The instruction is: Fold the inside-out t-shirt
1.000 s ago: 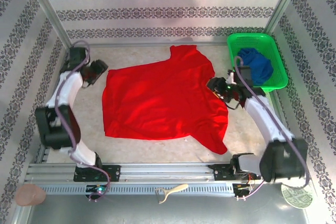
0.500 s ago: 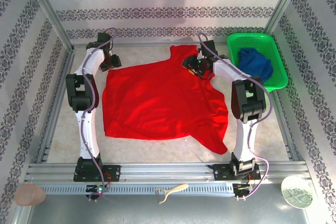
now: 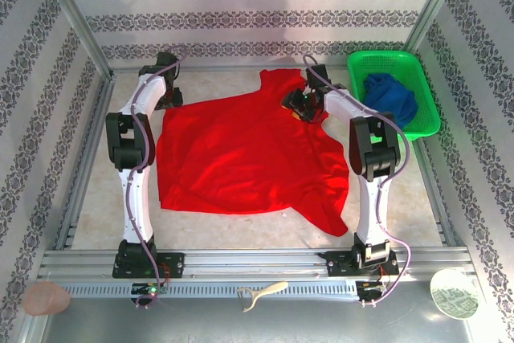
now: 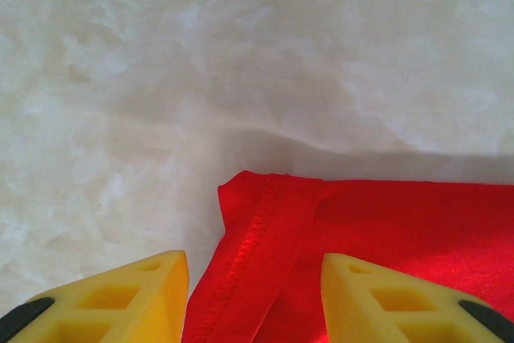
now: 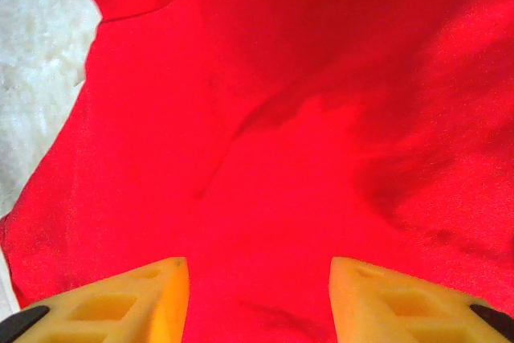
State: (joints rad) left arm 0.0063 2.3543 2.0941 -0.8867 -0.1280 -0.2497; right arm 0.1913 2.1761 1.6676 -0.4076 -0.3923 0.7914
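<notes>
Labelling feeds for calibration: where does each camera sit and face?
Top external: above, behind the arm bases, looking down on table, red t-shirt, both arms.
Left wrist: on the left arm, facing down past its yellow fingers at the shirt's hemmed corner.
Right wrist: facing down past its fingers at red cloth.
Shared: all three show the t-shirt.

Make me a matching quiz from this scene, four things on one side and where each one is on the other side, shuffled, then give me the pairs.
Things:
1. red t-shirt
2. dark blue garment
3. left pincer
4. right pincer

Places:
A. in the green basket
B. open at the t-shirt's hemmed far-left corner
C. spread out on the table
D. open above the t-shirt's far right part, near a sleeve

Pairs: 1-C, 2-A, 3-B, 4-D
</notes>
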